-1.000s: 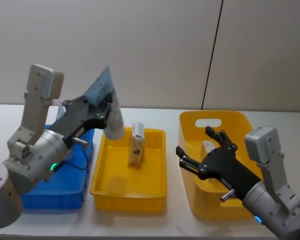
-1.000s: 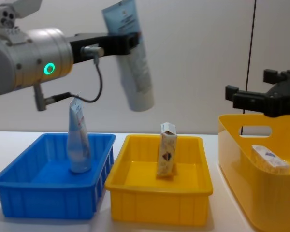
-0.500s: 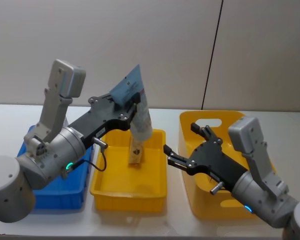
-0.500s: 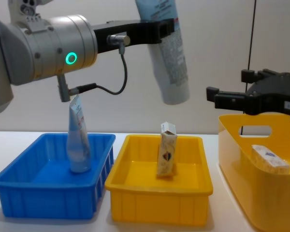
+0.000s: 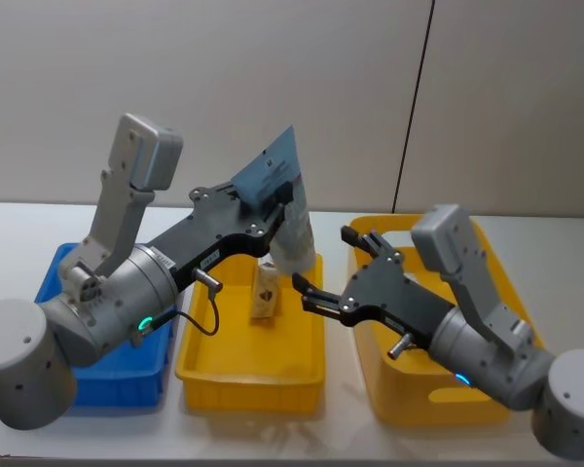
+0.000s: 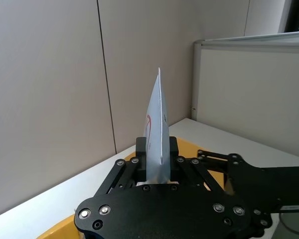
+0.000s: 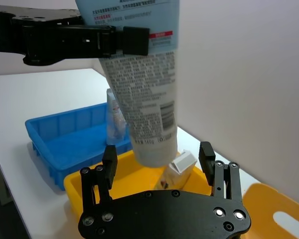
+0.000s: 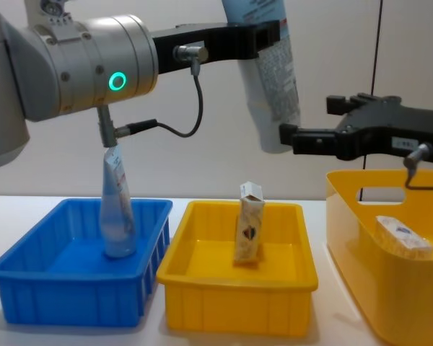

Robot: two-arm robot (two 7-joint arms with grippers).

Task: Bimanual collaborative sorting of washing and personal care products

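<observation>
Our left end effector (image 5: 275, 197) pinches a squeeze tube (image 5: 292, 238) near its crimped end, cap hanging down. Our right end effector (image 7: 157, 149), fingers (image 7: 109, 160) spread, flanks that cap end. Below them we see a carton (image 8: 250, 223) standing upright in the yellow tray (image 8: 202, 306).

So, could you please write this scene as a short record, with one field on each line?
left claw: shut on the held tube, high above the shallow yellow tray
right claw: open, close beside the held tube's cap end
blue tray: second tube standing, crimped end up
shallow yellow tray: upright carton
deep yellow bin: lying carton
</observation>
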